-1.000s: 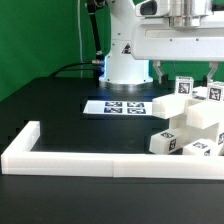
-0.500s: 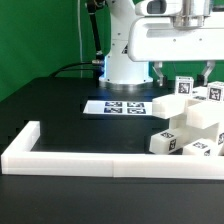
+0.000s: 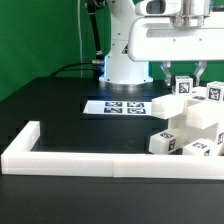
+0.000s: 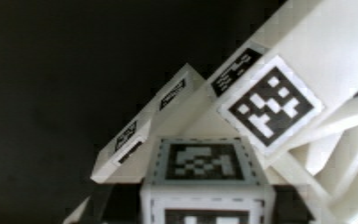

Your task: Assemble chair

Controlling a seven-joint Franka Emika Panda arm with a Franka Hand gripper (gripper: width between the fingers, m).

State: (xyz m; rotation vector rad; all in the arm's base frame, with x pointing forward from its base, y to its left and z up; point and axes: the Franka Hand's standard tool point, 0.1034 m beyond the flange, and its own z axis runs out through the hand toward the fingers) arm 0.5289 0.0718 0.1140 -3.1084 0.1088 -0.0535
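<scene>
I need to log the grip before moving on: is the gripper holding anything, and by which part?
The gripper is shut on the top end of an upright tagged chair piece, above the other white pieces.

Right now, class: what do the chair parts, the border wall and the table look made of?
Chair parts: likely plastic; white, blocky, smooth with a slight sheen, paper-like tags.
Border wall: seemingly the same white plastic, matte.
Table: black, matte; material unclear.
</scene>
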